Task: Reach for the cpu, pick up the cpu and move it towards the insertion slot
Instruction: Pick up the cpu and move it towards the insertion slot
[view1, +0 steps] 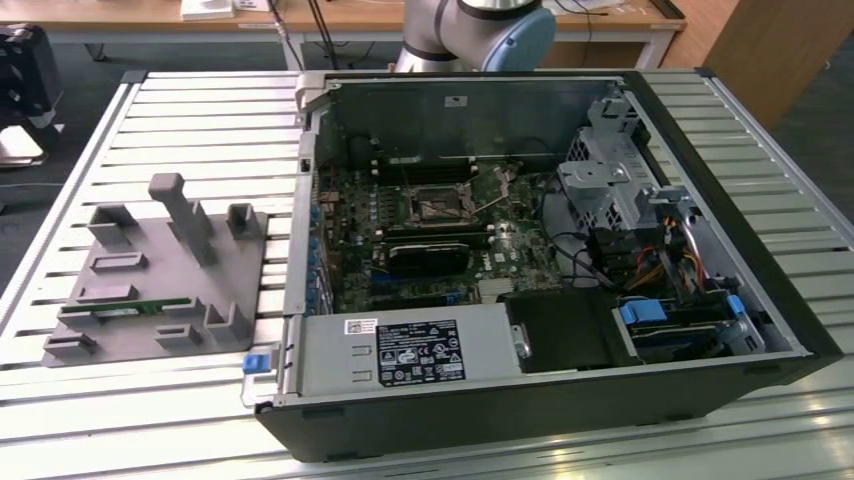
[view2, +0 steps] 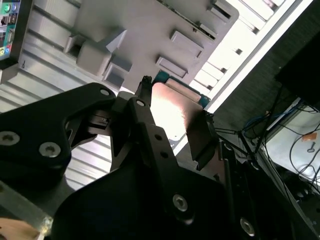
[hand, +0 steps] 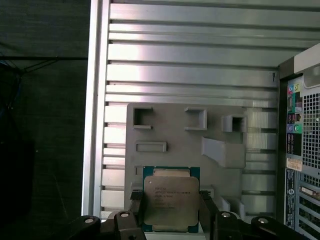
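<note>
Cpu (hand: 171, 196) first: where, and in what grip?

Clamped by two opposite edges between the fingers (hand: 137, 206) of the tool (hand: 171, 204), narrowed to the chip's width. Metal face turned toward the first wrist view, with a thin green rim round it.

Resting on anything?

Seemingly not. Hangs above the grey tray (view1: 147, 285) and well clear of it, to judge by both wrist views. No contact visible.

And the insertion slot (view1: 438, 208)?

Inside the open case (view1: 534, 405), down on the board (view1: 514, 255), toward the exterior view's right of the tray. Dark square in a silver frame, just on the far side of the black heatsink (view1: 427, 257).

So which way from tool to slot?

Toward the exterior view's right and lower, past the case wall nearest the tray. Well apart for now: tray out on the slatted desk (view1: 200, 120), slot sunk inside the box.

Any long axis to mind?

Hardly: close to square, as is the slot. Matters more, probably, to keep the edges parallel to the frame and the face level. Corner marks too small to tell.
</note>
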